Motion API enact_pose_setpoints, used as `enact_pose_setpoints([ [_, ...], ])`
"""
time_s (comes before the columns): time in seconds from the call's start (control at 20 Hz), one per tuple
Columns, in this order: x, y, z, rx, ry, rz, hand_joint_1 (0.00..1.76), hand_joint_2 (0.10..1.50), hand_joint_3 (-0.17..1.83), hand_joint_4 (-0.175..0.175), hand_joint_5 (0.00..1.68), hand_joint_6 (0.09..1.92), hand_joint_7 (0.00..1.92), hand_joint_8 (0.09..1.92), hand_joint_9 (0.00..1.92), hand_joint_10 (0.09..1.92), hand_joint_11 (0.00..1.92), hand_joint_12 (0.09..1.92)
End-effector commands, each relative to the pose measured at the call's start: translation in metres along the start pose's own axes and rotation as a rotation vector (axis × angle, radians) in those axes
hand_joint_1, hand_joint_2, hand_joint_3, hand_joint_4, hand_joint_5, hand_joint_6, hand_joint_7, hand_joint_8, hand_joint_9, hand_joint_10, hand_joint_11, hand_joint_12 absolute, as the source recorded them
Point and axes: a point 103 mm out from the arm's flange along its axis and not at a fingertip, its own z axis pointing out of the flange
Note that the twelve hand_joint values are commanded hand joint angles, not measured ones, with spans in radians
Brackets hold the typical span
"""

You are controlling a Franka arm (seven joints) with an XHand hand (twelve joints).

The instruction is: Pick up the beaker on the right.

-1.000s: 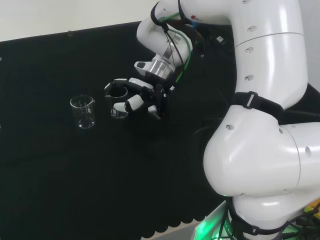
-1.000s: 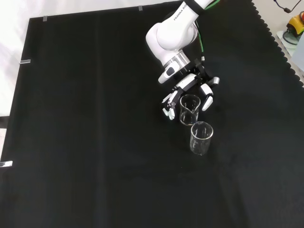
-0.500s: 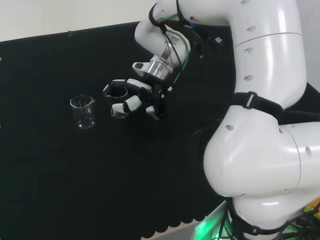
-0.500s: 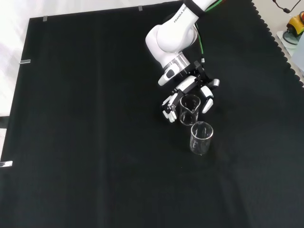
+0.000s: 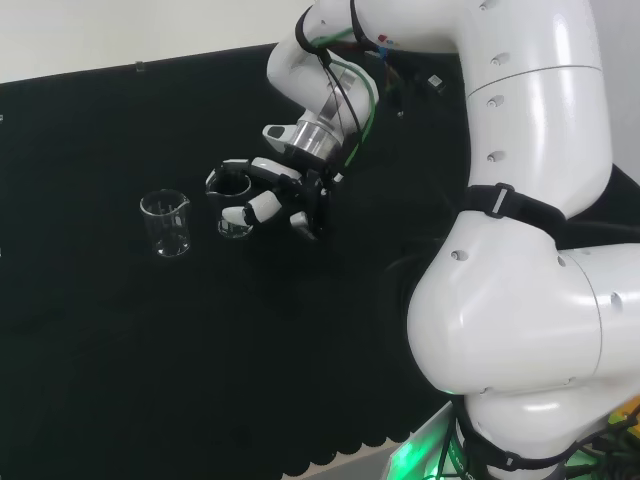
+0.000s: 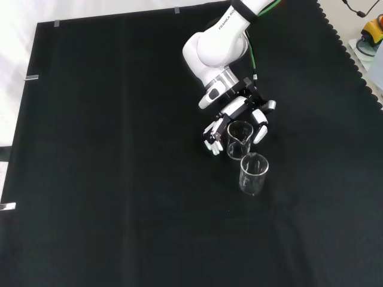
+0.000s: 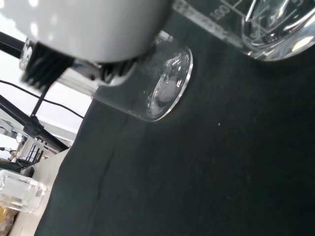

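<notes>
Head view: the hand (image 5: 268,198) sits w/ fingers and thumb curled round the right beaker (image 5: 233,203), which stands on the cloth (image 5: 120,330); the left beaker (image 5: 166,224) stands near, apart from the fingers. So the hand is still closing round the right beaker, grasp not yet set, lift not yet begun as far as I can judge. Front view: same pair shows one behind the other; the right beaker (image 6: 238,139) is farther off, between white fingertips on one side and the thumb on the other, and the 2nd beaker (image 6: 253,173) stands just beside it, nearer the camera. That's the tight spot, imo: the gap between the two looks narrow, so the lift should go straight up, no swing toward the neighbour, and keep the beaker upright so it doesn't slip thru the fingers. Wrist view: a clear base (image 7: 166,88) lies close under the blurred white part of the hand, resting on the cloth, w/ another glass base (image 7: 275,37) at the edge; can't tell which beaker is which here. Glass is slick, so a slow rise is safer than a quick one.
</notes>
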Motion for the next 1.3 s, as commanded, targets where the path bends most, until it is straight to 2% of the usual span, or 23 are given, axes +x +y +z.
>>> enact_pose_setpoints([
  [0.05,-0.001,0.000,0.000,-0.002,0.018,-0.005,1.01,0.33,1.15,-0.039,0.36,1.09,0.45,0.71,0.48,0.63,0.00,1.27],
  [0.3,0.005,0.007,0.011,-0.006,0.030,-0.002,1.02,0.34,1.15,-0.039,0.38,1.13,0.46,0.72,0.49,0.63,0.00,1.28],
  [0.4,0.005,0.012,0.020,-0.019,0.058,0.004,1.03,0.34,1.14,-0.039,0.40,1.15,0.48,0.72,0.51,0.64,0.00,1.29],
  [0.5,0.002,0.014,0.024,-0.042,0.115,0.008,1.07,0.35,1.14,-0.038,0.45,1.18,0.52,0.73,0.55,0.64,0.00,1.33],
  [0.8,0.001,0.019,0.032,-0.069,0.157,0.015,1.11,0.35,1.15,-0.035,0.48,1.23,0.57,0.73,0.60,0.64,0.02,1.34],
  [0.85,-0.001,0.013,0.022,-0.087,0.185,0.019,1.12,0.36,1.15,-0.035,0.50,1.24,0.57,0.73,0.61,0.64,0.03,1.34],
  [0.95,-0.001,0.010,0.017,-0.114,0.187,0.020,1.15,0.37,1.15,-0.035,0.57,1.25,0.63,0.73,0.66,0.63,0.08,1.34],
  [1.0,0.000,0.009,0.015,-0.132,0.185,0.023,1.18,0.39,1.14,-0.036,0.62,1.24,0.69,0.73,0.72,0.62,0.12,1.33],
  [1.05,0.000,0.008,0.013,-0.153,0.184,0.028,1.17,0.50,1.04,-0.086,0.77,1.23,0.79,0.77,0.80,0.64,0.23,1.31],
  [1.1,0.001,0.006,0.010,-0.167,0.166,0.029,1.21,0.57,0.96,-0.059,0.89,1.20,0.95,0.82,0.93,0.71,0.43,1.24],
  [1.2,0.007,0.006,0.004,-0.200,0.135,0.030,1.35,0.58,0.88,-0.131,1.03,1.06,1.21,0.82,1.12,0.82,0.81,1.05],
  [1.3,0.015,0.006,-0.003,-0.230,0.096,0.037,1.41,0.56,0.85,-0.165,1.11,0.92,1.33,0.75,1.23,0.81,1.00,0.92],
])
